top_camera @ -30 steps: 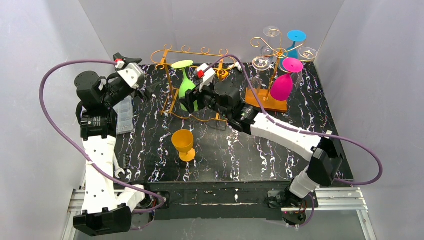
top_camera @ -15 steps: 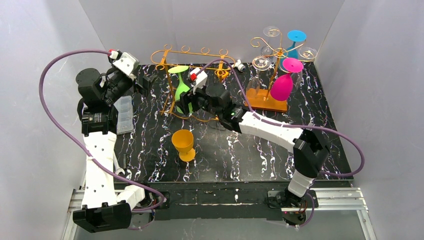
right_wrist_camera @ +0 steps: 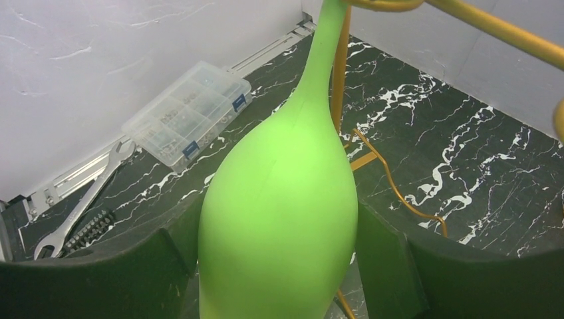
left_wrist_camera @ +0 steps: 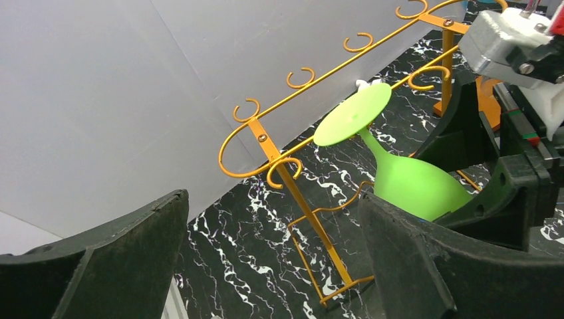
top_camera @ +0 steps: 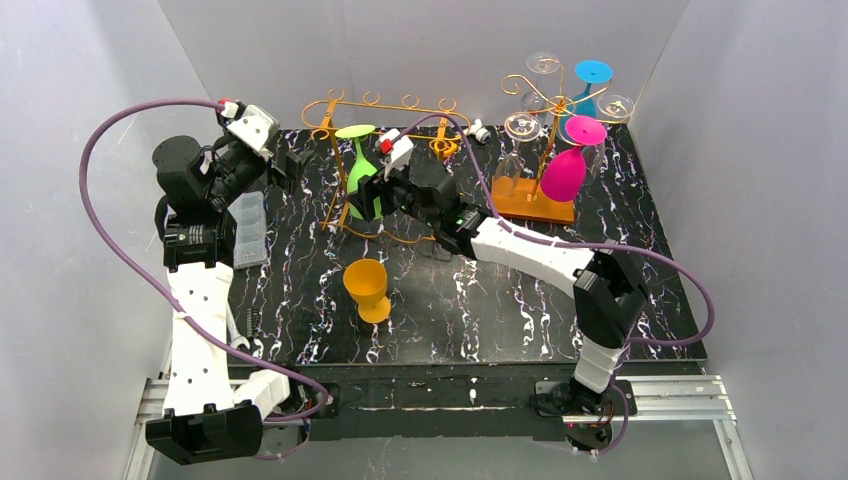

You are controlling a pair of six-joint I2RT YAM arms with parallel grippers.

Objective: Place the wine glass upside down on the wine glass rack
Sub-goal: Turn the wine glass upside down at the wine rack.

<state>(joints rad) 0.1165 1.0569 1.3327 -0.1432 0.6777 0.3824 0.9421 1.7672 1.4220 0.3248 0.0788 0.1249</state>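
Note:
The green wine glass (top_camera: 362,178) is upside down, its foot up at the left end of the gold wire rack (top_camera: 400,104). My right gripper (top_camera: 366,203) is shut on its bowl; in the right wrist view the bowl (right_wrist_camera: 279,212) fills the space between both fingers (right_wrist_camera: 100,279), and the stem rises to the rack rail (right_wrist_camera: 485,33). My left gripper (top_camera: 291,166) is open and empty, left of the rack. In the left wrist view the glass (left_wrist_camera: 412,189) and the rack (left_wrist_camera: 266,143) show between its wide-apart fingers (left_wrist_camera: 100,259).
An orange goblet (top_camera: 367,288) stands upright in front of the rack. A second rack on an orange base (top_camera: 535,203) at back right holds pink (top_camera: 566,170), blue (top_camera: 592,76) and clear glasses. A clear parts box (top_camera: 248,228) and wrench (top_camera: 238,338) lie at the left.
My right gripper has carried the green glass down and slightly left along the rack. My left gripper turned a little, almost in place.

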